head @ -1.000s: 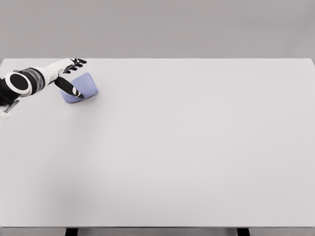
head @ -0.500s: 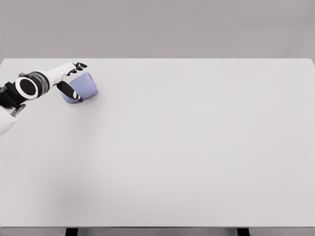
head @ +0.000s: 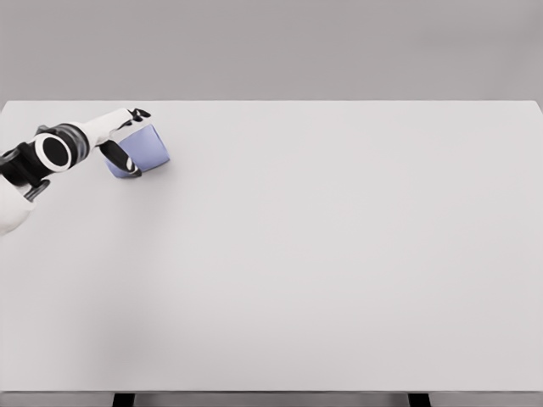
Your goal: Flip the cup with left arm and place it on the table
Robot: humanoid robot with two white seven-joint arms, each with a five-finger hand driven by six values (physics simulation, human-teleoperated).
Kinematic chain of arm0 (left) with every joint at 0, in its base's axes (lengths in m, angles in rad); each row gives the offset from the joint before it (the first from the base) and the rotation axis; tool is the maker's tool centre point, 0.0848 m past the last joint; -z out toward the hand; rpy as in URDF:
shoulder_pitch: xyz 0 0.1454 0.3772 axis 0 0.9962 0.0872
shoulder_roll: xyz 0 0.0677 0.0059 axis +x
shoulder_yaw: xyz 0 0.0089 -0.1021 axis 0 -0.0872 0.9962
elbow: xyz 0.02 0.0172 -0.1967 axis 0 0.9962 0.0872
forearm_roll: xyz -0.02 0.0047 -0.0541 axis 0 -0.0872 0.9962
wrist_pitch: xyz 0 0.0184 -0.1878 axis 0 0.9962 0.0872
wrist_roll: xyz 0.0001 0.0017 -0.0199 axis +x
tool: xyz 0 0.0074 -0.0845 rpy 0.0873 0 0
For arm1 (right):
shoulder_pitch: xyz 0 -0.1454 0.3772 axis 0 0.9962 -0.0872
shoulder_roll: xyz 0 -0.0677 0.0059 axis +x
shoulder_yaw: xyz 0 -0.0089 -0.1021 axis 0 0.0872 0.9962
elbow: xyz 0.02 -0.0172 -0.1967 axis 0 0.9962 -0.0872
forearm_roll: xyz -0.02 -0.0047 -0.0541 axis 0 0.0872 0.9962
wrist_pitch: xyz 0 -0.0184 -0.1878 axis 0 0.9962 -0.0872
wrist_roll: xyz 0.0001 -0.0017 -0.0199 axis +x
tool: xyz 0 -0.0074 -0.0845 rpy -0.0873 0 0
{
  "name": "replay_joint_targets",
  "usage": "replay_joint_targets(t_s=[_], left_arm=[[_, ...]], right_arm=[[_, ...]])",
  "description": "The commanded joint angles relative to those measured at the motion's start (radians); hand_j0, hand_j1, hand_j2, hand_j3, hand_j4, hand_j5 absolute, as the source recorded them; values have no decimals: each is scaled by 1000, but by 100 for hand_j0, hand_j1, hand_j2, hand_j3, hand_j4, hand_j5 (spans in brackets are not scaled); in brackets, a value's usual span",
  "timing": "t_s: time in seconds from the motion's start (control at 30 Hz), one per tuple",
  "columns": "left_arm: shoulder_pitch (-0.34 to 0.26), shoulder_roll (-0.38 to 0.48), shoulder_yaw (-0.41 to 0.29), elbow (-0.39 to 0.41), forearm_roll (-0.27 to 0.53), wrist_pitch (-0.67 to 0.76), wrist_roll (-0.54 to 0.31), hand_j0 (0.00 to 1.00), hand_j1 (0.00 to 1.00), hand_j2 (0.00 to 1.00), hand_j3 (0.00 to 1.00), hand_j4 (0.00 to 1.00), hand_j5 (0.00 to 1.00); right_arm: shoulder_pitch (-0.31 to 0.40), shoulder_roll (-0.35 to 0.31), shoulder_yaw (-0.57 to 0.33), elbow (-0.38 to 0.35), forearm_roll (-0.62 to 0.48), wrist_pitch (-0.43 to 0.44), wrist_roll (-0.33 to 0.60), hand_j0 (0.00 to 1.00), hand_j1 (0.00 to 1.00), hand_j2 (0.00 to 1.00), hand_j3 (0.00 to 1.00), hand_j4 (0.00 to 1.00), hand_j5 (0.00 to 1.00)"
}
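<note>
Before me a wide white table (head: 339,254) fills almost all the view. Behind its far edge stands a plain grey wall (head: 271,47). The light is soft and even. Under the near edge, two dark table legs (head: 124,399) show.

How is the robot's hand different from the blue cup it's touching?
The left hand is white with black fingers, while the cup is plain pale blue all over. The left hand has thin, separate fingers that wrap around, while the cup is one smooth rounded piece. The left hand hangs off a long arm coming from the left, while the cup lies tipped on the table. Both are at the table's far left corner, touching.
</note>
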Motion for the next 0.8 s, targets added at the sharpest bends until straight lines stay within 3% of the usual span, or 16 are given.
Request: replay_joint_targets(t_s=[0.0,0.77], left_arm=[[0,-9,0,5,-4,-1,0,100,100,100,100,100,100],[-14,-57,-3,26,-47,1,-3,100,100,100,100,100,100]], right_arm=[[-2,0,0,0,-1,0,-1,100,100,100,100,100,100],[-2,0,0,0,-1,0,1,100,100,100,100,100,100]])
